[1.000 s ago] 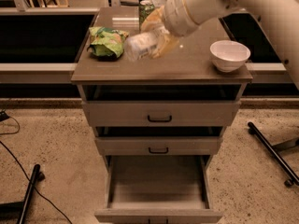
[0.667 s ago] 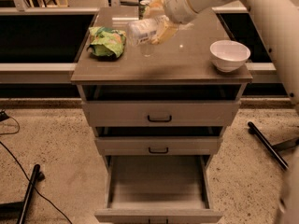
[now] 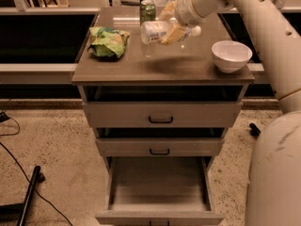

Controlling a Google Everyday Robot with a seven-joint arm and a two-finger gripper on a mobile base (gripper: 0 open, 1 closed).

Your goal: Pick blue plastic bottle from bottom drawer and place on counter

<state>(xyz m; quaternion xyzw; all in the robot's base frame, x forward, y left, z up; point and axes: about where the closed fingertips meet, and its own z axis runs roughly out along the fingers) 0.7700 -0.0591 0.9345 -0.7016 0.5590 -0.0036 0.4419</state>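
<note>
The gripper (image 3: 171, 29) is pinching the blue plastic bottle (image 3: 153, 32) sideways above the counter (image 3: 141, 70). It is best lowering gently toward the bare surface at 6 o'clock, avoiding the green can (image 3: 147, 11) at 11 o'clock.

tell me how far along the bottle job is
Done: the blue plastic bottle is out of the open bottom drawer. In hand: the pincer holds it sideways above the counter. Left: set it down and release.

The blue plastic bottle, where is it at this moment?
In the camera view, the blue plastic bottle is held sideways in the gripper above the counter, back middle, in front of the green soda can, with the white bowl to its right.
</note>
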